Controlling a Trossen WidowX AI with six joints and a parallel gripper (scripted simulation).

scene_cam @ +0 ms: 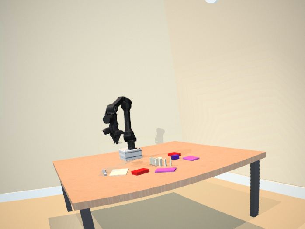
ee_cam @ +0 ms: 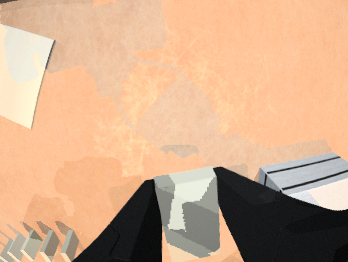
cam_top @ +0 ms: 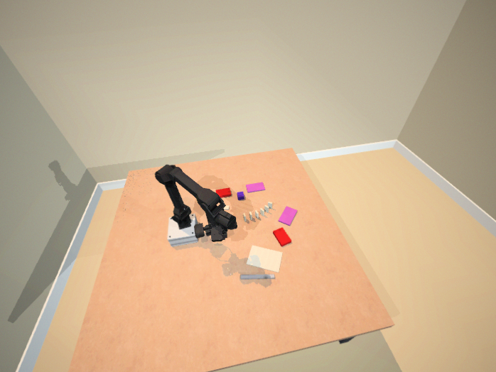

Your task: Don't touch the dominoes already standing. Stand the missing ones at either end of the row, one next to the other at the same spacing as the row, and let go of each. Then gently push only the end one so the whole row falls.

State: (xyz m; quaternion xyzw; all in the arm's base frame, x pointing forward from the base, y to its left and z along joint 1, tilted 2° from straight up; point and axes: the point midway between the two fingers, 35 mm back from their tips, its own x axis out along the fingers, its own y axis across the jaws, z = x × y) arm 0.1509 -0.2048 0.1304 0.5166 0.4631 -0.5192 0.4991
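Note:
A curved row of several off-white dominoes stands upright; one standing domino (cam_top: 256,214) (scene_cam: 170,162) (ee_cam: 69,245) marks it in each view. My gripper (scene_cam: 117,143) (ee_cam: 184,182) is shut on a pale domino (scene_cam: 119,142) (ee_cam: 187,212), which is held in the air well above the table, near the robot's base and away from the row. In the top view the arm hides the fingertips and the held domino. Another small pale piece (cam_top: 227,207), seemingly a loose domino, lies on the table partly behind the arm.
Red blocks (cam_top: 223,192) (cam_top: 281,236), a purple cube (cam_top: 240,195) (scene_cam: 175,157) and pink slabs (cam_top: 255,187) (cam_top: 288,216) lie around the row. A cream plate (cam_top: 264,258) (scene_cam: 119,171) (ee_cam: 20,80) and a grey bar (cam_top: 257,276) (scene_cam: 104,172) lie beyond the red block.

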